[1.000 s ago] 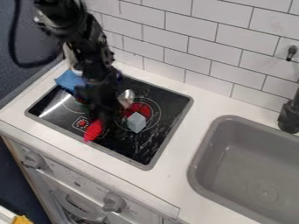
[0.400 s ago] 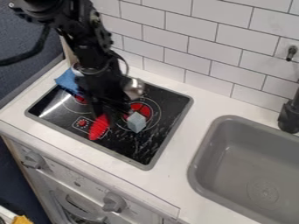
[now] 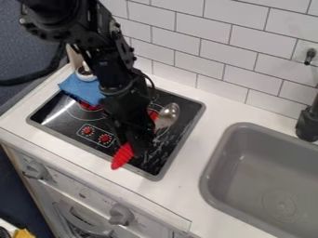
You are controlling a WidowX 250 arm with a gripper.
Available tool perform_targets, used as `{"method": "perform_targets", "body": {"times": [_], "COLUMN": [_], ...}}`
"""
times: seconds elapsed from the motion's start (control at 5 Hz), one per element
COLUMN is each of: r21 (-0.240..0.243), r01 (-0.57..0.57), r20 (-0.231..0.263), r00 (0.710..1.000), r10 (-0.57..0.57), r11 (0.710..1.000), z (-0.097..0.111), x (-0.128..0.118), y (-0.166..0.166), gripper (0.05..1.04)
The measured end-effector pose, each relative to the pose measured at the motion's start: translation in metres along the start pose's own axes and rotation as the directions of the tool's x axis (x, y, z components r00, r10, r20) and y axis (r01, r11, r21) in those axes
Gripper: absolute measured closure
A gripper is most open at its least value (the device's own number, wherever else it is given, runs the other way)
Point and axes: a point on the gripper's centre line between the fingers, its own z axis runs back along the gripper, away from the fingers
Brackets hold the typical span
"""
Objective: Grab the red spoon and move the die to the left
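The black gripper (image 3: 140, 145) hangs low over the right half of the stove, shut on the red spoon. The spoon's red handle (image 3: 123, 156) sticks out at the lower left, its tip near the stove's front edge. Its silver bowl (image 3: 168, 115) shows at the gripper's upper right, and the middle of the spoon is hidden by the gripper.
Around them is the black stove top (image 3: 64, 115) with its grey rim. A blue cloth (image 3: 82, 88) lies at its back left corner, beside a small silver and white object (image 3: 86, 73). The grey sink (image 3: 218, 160) is to the right, and a tiled wall rises behind.
The gripper and red spoon have moved right and toward the stove's front right. The arm now covers the spot where the pale grey die stood. The blue cloth is more exposed.
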Motion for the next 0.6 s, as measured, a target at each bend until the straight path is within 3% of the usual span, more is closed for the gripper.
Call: {"method": "perform_targets", "body": {"times": [0.4,0.6], "r21": [-0.003,0.011], "r01": [-0.062,-0.077], "r20": [-0.186,-0.219], "r00": [0.981,0.973], "r10": [0.060,0.077], "r11": [0.998,0.997], "z": [-0.043,-0.051], "x": [-0.020,-0.017], "y": [0.010,0.016], "gripper": [0.703,0.703]}}
